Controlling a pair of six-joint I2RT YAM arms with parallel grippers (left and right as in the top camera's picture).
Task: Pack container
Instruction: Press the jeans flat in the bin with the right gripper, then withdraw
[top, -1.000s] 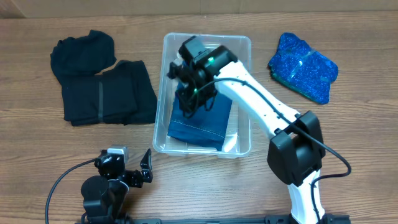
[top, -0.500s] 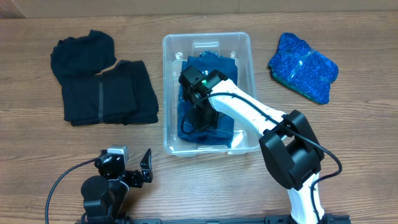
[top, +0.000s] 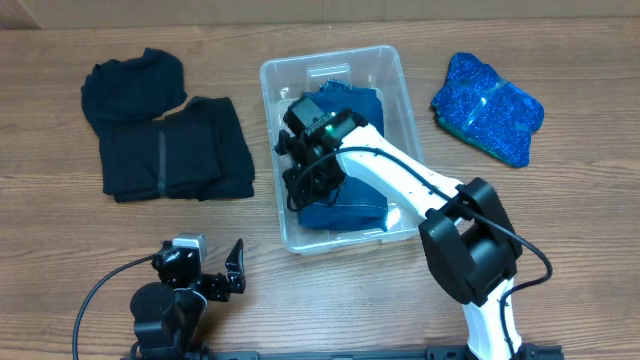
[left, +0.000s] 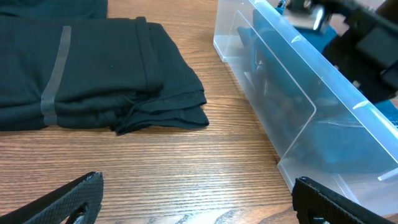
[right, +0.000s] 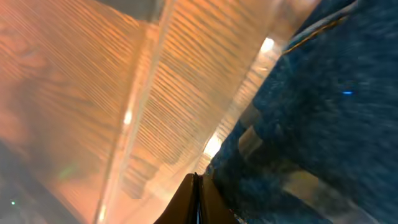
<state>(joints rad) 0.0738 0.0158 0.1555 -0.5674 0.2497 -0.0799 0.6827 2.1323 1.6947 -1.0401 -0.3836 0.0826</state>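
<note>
The container (top: 275, 80), a clear plastic bin, sits at mid table, slightly skewed. Folded blue jeans (top: 355, 205) lie inside it. My right gripper (top: 300, 185) is down inside the container at the jeans' left edge, next to the left wall. In the right wrist view its fingers (right: 198, 186) are pressed together, with the jeans (right: 323, 112) to the right and the clear wall (right: 155, 81) to the left. My left gripper (left: 196, 186) is open and empty, low over the wood near the front edge, left of the container (left: 298, 81).
Folded black garments (top: 175, 150) lie left of the container, also shown in the left wrist view (left: 93, 74). A glittery blue bundle (top: 488, 105) lies at the right. The right arm reaches over the container from the front right.
My right gripper dropped into the container with the jeans, and shifted towards the near end. The jeans now lie flat inside, and the container's near end has swung right. The left arm has not moved.
</note>
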